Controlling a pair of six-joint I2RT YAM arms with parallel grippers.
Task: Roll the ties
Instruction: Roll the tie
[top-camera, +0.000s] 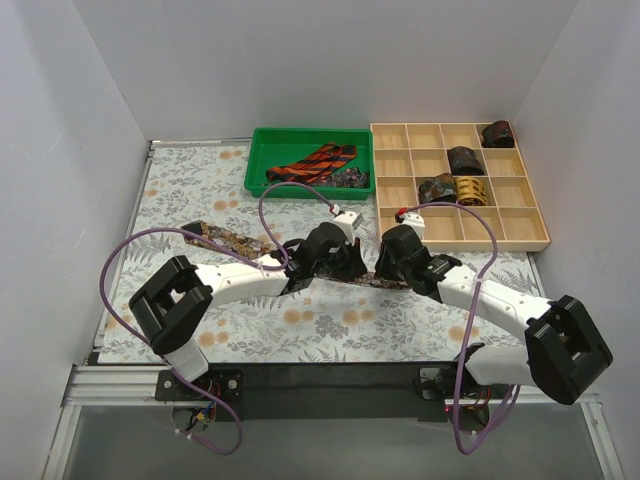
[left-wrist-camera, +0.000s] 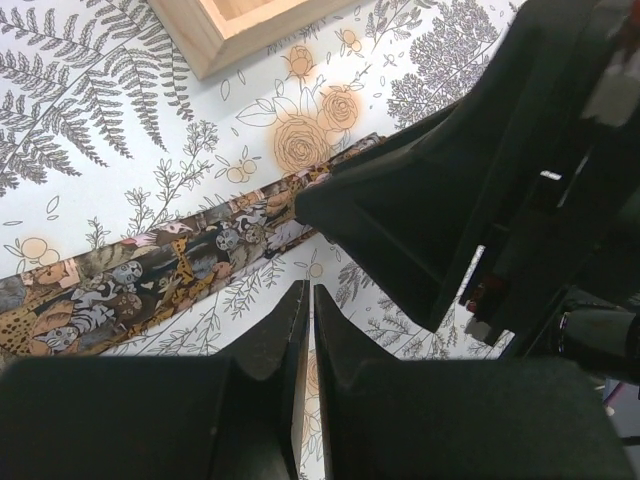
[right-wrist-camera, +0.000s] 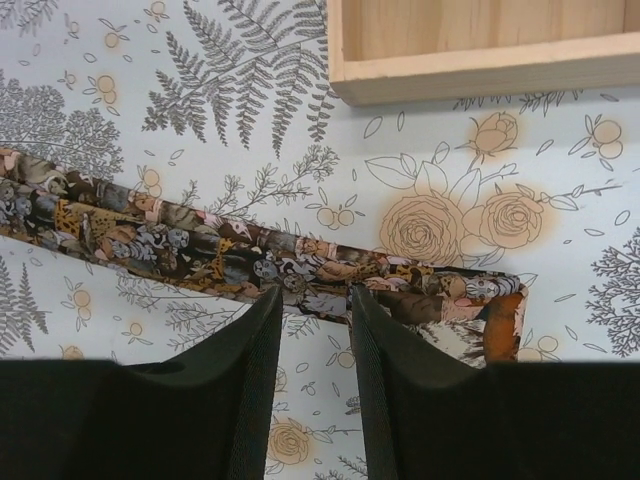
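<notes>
Nearest, the left tool (left-wrist-camera: 308, 292), fingers together and empty, sits just beside the tie (left-wrist-camera: 150, 270), which lies flat on the table (left-wrist-camera: 100, 120); the right tool (right-wrist-camera: 314, 295) stands close by, tips over the tie near its folded end.

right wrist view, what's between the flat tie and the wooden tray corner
Only bare floral table covering lies between the tie and the wooden tray, shown in the right wrist view.

A robot lab cell; plain white walls (top-camera: 320, 60) box in a floral-covered table (top-camera: 190, 190).
</notes>
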